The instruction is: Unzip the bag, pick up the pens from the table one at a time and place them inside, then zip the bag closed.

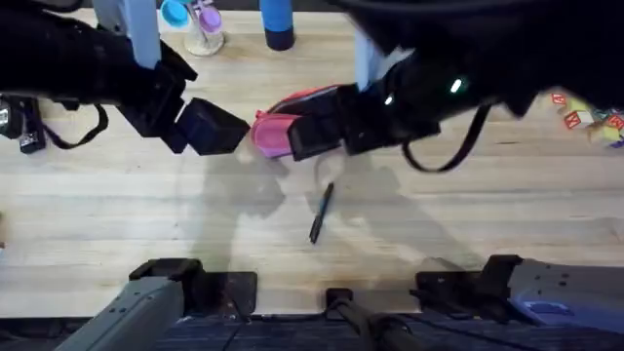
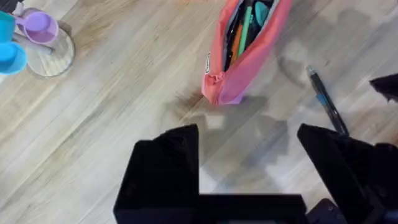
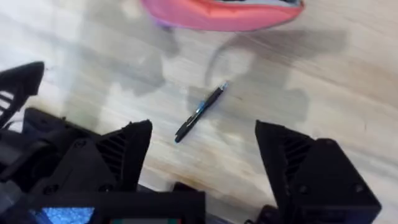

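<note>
The pink-red bag point(image 1: 275, 129) lies at mid-table with its zipper open. Inside it, the left wrist view shows a green pen point(image 2: 247, 22) and other slim items in the bag point(image 2: 239, 68). A black-and-blue pen point(image 1: 321, 213) lies on the bare table nearer the arm bases, apart from the bag; it is also the pen point(image 2: 326, 101) and the pen point(image 3: 200, 112) in the wrist views. My left gripper point(image 1: 216, 128) hovers just left of the bag, open point(image 2: 249, 155) and empty. My right gripper point(image 1: 310, 136) hangs over the bag's right part, open point(image 3: 205, 152) with nothing between its fingers.
A small stand with blue and purple cups point(image 1: 203, 26) and a blue bottle point(image 1: 277, 23) stand at the back. Coloured blocks point(image 1: 591, 118) lie at the far right, a black object point(image 1: 26, 128) at the far left. The wooden table point(image 1: 468, 224) shows bare planks in front.
</note>
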Robot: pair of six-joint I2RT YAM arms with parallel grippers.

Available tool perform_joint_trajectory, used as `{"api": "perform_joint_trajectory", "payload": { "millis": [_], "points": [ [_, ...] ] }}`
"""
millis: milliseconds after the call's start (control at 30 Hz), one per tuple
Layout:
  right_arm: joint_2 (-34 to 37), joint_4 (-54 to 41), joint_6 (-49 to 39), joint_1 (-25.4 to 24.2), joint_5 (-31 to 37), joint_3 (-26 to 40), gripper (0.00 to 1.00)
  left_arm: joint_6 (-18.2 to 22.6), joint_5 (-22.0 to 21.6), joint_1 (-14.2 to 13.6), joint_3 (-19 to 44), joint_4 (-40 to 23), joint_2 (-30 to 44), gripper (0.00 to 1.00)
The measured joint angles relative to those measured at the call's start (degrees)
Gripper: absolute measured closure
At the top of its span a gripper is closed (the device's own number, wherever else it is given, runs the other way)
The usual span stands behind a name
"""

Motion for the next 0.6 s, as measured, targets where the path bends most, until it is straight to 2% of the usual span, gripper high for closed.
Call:
{"api": "perform_joint_trajectory", "payload": {
  "millis": [200,300,400,600],
  "points": [
    [0.0,0.0,12.9,8.8,11.1,-0.4,0.005,0.0,0.0,0.0,0.0,0.0,0.0,0.008],
    [0.0,0.0,18.6,11.8,14.2,-2.2,0.005,0.0,0.0,0.0,0.0,0.0,0.0,0.007],
    [0.0,0.2,23.3,12.7,15.6,-5.1,0.005,0.0,0.0,0.0,0.0,0.0,0.0,0.008],
    [0.0,2.2,26.4,12.7,16.9,-8.5,0.005,0.0,0.0,0.0,0.0,0.0,0.0,0.007]
  ]
}}
